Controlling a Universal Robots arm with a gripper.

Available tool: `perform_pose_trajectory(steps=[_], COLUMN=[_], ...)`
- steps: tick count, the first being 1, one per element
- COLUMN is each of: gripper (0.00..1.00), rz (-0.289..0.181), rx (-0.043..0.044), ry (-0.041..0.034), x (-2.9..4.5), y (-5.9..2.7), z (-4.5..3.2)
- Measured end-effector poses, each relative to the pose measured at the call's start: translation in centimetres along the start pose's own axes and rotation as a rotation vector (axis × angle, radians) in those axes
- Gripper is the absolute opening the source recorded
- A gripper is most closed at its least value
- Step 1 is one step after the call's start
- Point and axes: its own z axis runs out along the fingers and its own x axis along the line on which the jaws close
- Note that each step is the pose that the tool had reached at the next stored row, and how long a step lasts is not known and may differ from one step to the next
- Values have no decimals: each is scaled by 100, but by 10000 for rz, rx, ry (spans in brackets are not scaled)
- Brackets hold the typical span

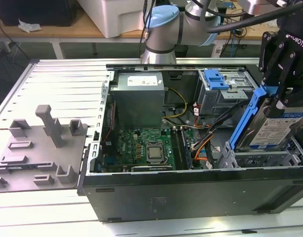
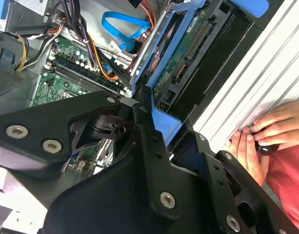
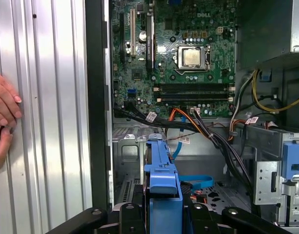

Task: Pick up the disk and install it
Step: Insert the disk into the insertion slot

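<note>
In the exterior view, the black pincer [image 1: 277,91] is clenched on the upper end of the disk [image 1: 275,132]. The disk hangs tilted beneath it, label up and blue carrier edge toward the exterior view's left. Directly below the pincer, the disk's lower end meets the metal drive cage [image 1: 262,159] inside the open computer case [image 1: 191,177]; how far it has entered cannot be told. A blue latch piece [image 1: 215,79] sits near the pincer, and the motherboard [image 1: 146,145] lies well apart from it, both toward the exterior view's left.

In the second wrist view, the pincer [image 2: 161,122] grips the carrier's blue end, jaws pressed on either side. The disk [image 2: 181,58] stretches away from it, green circuit side showing. A person's hand [image 2: 266,134] rests on the slatted worktop [image 2: 256,73], off to the pincer's side.

In the first wrist view, the pincer [image 3: 163,210] holds the disk [image 3: 161,170] edge-on, with the motherboard [image 3: 178,58] beyond it.
</note>
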Motion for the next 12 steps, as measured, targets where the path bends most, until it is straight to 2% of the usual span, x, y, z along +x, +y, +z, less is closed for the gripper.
perform_pose_trajectory(steps=[12], gripper=[37], rz=[0], rx=[0], ry=[0], x=[2], y=[5], z=[78])
